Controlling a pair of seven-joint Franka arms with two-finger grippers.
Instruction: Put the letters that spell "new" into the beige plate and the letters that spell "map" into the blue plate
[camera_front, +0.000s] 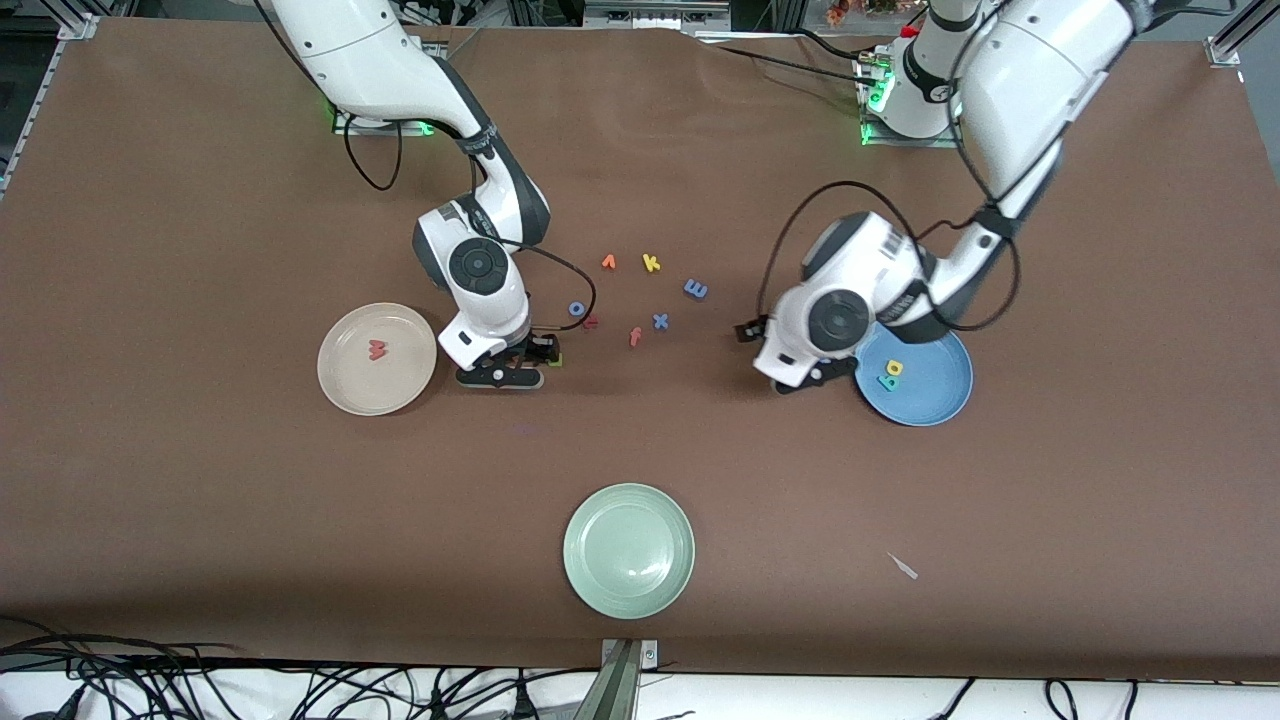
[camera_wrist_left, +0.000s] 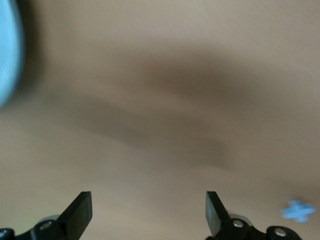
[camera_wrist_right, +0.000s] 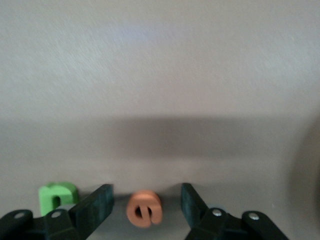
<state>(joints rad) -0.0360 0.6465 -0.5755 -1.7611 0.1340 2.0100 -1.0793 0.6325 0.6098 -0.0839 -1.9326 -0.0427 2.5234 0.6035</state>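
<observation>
While the right pincer (camera_wrist_right: 146, 202) stands open around the orange e (camera_wrist_right: 144, 208) on the surface, the green n (camera_wrist_right: 58, 196) just beside one finger could get knocked; the left pincer (camera_wrist_left: 148, 210) hangs open and empty beside the blue plate (camera_front: 935, 385), the beige plate (camera_front: 345, 385) waiting near the right one.

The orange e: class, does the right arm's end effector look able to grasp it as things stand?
Probably yes. The right end effector is open with the orange e lying between its fingers; the green n sits just outside one finger, nothing blocking.
</observation>
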